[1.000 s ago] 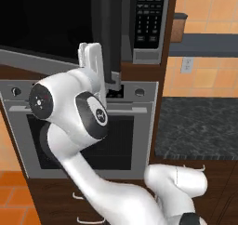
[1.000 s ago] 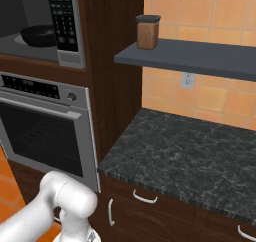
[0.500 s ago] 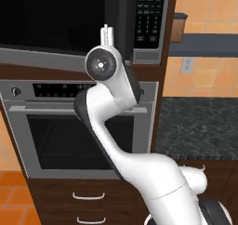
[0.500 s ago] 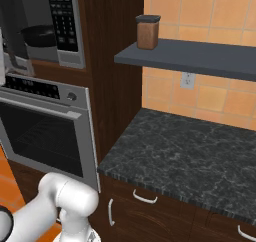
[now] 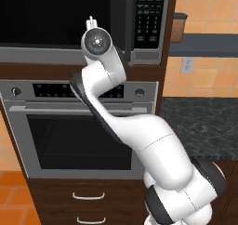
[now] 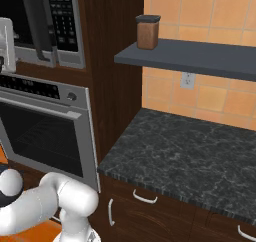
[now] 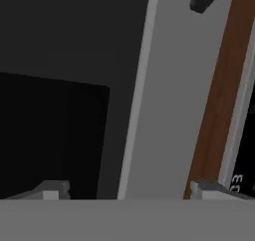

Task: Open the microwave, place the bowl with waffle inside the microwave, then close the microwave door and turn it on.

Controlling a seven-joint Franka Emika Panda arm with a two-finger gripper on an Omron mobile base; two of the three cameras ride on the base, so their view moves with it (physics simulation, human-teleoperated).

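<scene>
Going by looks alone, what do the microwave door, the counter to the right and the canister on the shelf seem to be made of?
Microwave door: looks like dark glossy glass in a grey, metal-looking frame; flat black panel, lighter border.
Counter: looks like polished dark stone, perhaps granite; black with pale mottled veins.
Canister: brown body, possibly wood or tinted plastic, under a dark lid; too small to settle.

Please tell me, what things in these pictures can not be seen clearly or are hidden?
- Bowl and waffle: I cannot find them; the black microwave door looks nearly shut in the left base view, and its glass shows nothing behind it.
- Hand: in the hand view its two fingertips stand wide apart, open; what lies between them is cut by the bottom edge.
- Keypad labels: too small to read.
- Jar on the shelf: contents hidden by its brown wall.
</scene>
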